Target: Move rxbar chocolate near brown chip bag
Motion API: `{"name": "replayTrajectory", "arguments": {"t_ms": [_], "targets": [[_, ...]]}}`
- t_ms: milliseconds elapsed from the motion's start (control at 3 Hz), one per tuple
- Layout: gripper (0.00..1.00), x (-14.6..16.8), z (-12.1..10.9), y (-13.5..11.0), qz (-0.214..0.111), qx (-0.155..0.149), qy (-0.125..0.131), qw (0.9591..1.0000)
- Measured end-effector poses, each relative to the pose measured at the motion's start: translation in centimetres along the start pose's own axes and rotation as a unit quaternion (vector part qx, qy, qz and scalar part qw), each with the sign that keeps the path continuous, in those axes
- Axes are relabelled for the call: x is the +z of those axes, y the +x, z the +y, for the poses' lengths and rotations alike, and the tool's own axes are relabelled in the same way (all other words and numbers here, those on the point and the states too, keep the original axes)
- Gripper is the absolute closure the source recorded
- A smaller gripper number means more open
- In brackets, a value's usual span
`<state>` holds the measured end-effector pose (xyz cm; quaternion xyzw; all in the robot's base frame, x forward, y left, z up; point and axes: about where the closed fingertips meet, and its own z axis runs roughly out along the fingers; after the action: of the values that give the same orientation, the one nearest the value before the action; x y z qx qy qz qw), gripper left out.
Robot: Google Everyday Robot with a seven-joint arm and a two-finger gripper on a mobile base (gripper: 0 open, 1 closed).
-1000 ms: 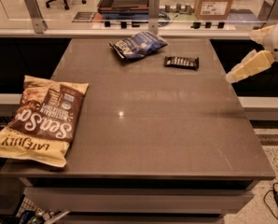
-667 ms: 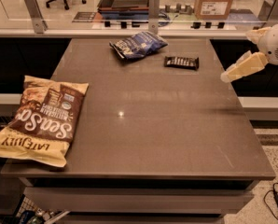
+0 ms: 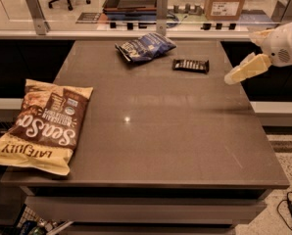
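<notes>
The rxbar chocolate is a small flat black bar with white lettering, lying on the far right part of the table. The brown chip bag is large, brown and cream-yellow, lying flat at the table's left edge and hanging slightly over it. The gripper comes in from the right on a white arm and hovers above the table's right edge, a short way right of the bar and slightly nearer the camera. It touches nothing.
A dark blue snack bag lies at the far middle of the brown table. A glass barrier with metal posts runs behind the table. A cardboard box stands beyond it.
The gripper has moved left, inward over the table's right edge and closer to the bar. The bar and both bags have not moved.
</notes>
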<state>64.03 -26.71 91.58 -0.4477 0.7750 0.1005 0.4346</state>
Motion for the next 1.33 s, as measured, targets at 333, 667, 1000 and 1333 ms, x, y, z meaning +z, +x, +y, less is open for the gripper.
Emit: {"name": "replayTrajectory", "arguments": {"t_ms": [333,667,1000,1333], "targets": [[0.00,1.5,-0.8,0.4,-0.013,0.010,-0.005,0.9998],[0.00,2.7,-1.5,1.1,-0.028,0.021,-0.009,0.9994],[0.00,3.8,-2.2,1.7,-0.039,0.029,-0.015,0.9987],[0.00,5.1,-3.1,1.7,-0.047,0.033,-0.024,0.9981]]}}
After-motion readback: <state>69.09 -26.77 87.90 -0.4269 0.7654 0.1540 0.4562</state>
